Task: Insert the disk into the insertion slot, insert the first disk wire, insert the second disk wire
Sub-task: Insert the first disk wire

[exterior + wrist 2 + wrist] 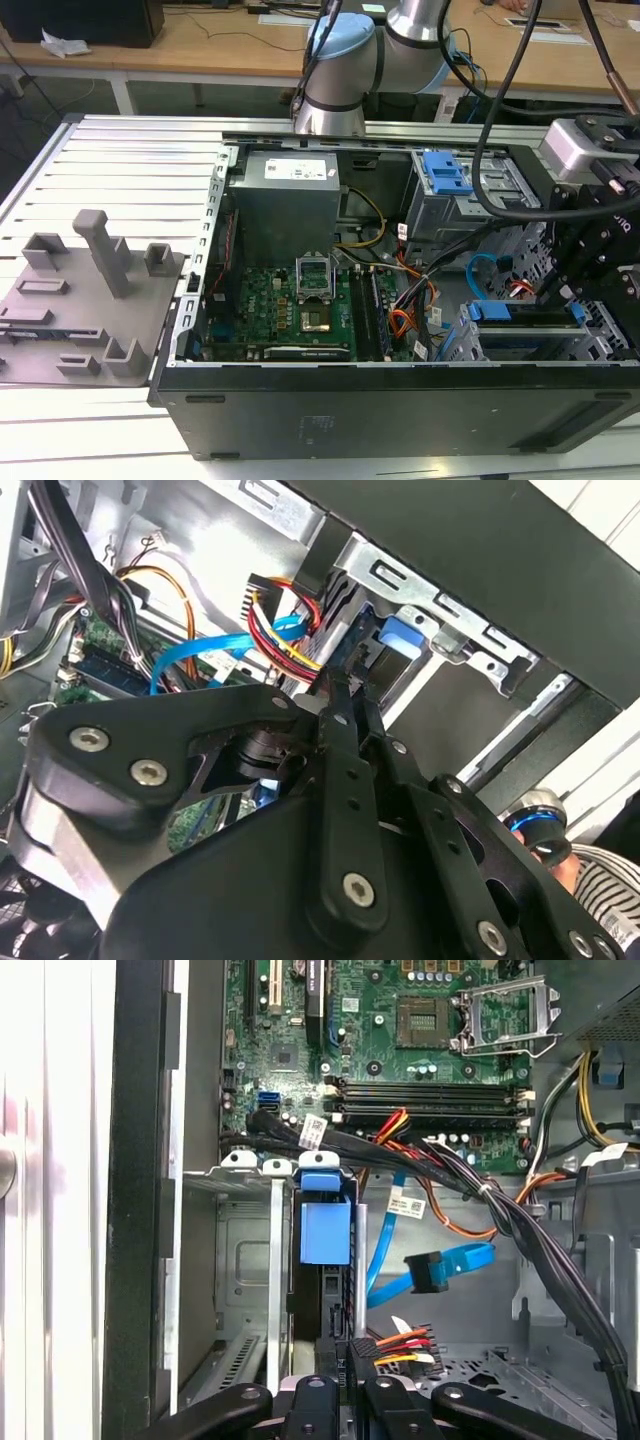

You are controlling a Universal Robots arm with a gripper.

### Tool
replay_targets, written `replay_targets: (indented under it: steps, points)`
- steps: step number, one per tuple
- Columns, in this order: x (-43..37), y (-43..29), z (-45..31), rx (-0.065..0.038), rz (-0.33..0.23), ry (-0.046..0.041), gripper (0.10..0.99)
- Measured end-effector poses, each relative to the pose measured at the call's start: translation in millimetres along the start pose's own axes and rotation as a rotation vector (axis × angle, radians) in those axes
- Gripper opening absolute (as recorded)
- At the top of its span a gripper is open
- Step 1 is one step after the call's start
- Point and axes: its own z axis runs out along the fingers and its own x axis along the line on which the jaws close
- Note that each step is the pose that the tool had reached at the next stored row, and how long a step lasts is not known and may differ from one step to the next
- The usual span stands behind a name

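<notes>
While your gripper (352, 1360) is pinched on the plug of the first disk wire (405, 1340), just beside the disk (525, 312) seated in the insertion slot (605, 330) at the exterior view's lower right, keep that plug square to the disk's edge and press gently.

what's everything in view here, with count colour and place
disk: one, blue-framed, in the insertion slot
first disk wire: one, red-orange and black, plug at the gripper
second disk wire: one, blue, looped beside the disk
computer case: one, black, on the table
motherboard: one, green, inside the case
fixture plate: one, grey, exterior view's left
arm: one, silver-blue, behind the case
gripper: one, black, above the insertion slot
</notes>
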Motion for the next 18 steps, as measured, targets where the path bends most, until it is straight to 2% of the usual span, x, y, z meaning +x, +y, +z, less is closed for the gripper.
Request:
replay_targets:
  steps: [5, 11, 15, 16, 17, 18]
  points:
    - [0.6, -1.1, 1.9, -0.001, 0.0, -0.0003, 0.165]
    - [1.1, -4.6, 7.6, -0.003, 0.0, 0.0, 0.165]
    - [1.0, -4.6, 8.1, -0.003, 0.0, -0.0008, 0.165]
    - [1.1, -4.6, 8.7, -0.003, 0.0, -0.0014, 0.173]
    - [1.1, -4.6, 8.1, -0.003, 0.0, -0.0003, 0.302]
    - [1.1, -4.5, 7.3, -0.003, 0.0, -0.0001, 0.302]
